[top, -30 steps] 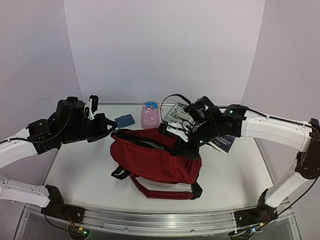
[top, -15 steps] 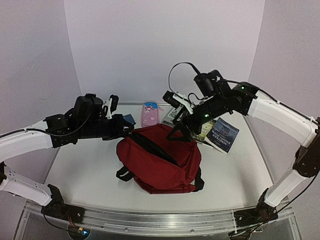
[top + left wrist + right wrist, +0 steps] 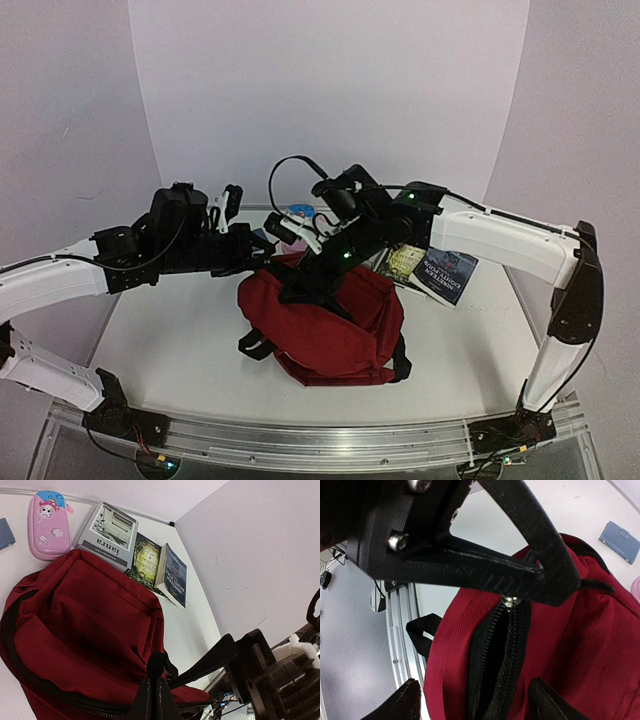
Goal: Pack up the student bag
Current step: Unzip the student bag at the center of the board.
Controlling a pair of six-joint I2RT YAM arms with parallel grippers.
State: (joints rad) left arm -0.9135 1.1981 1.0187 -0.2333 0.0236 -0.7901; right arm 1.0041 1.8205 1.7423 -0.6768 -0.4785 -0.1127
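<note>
- The dark red bag (image 3: 340, 325) lies slumped in the middle of the tabletop (image 3: 170, 330), with its zip (image 3: 495, 655) turned upward and partly parted.
- The left hand (image 3: 152, 700) is clenched on a black tab at the bag's upper edge. This grip appears meant to lift the soft fabric and keep it taut, so the mouth does not sag shut while the other arm works.
- The right hand (image 3: 477, 702) hangs just above the zip. Its fingers (image 3: 410, 702) are spread to either side of the track and hold nothing. It looks placed to widen the opening or reach in.
- A pink pencil case (image 3: 49, 525), three books (image 3: 145, 560) and a small blue case (image 3: 620, 540) lie on the tabletop behind the bag, near its open end. Nothing can be seen inside the bag, so packing seems hardly begun.
- The overhead view shows both arms meeting over the bag, but the hands there are dark shapes against dark straps and their state cannot be read.
- The left wrist view shows the pinch on the tab and how the books fan out beside each other.
- The right wrist view alone shows the dark gap between the zip's teeth, and the left hand's tip sitting right at the metal slider.
</note>
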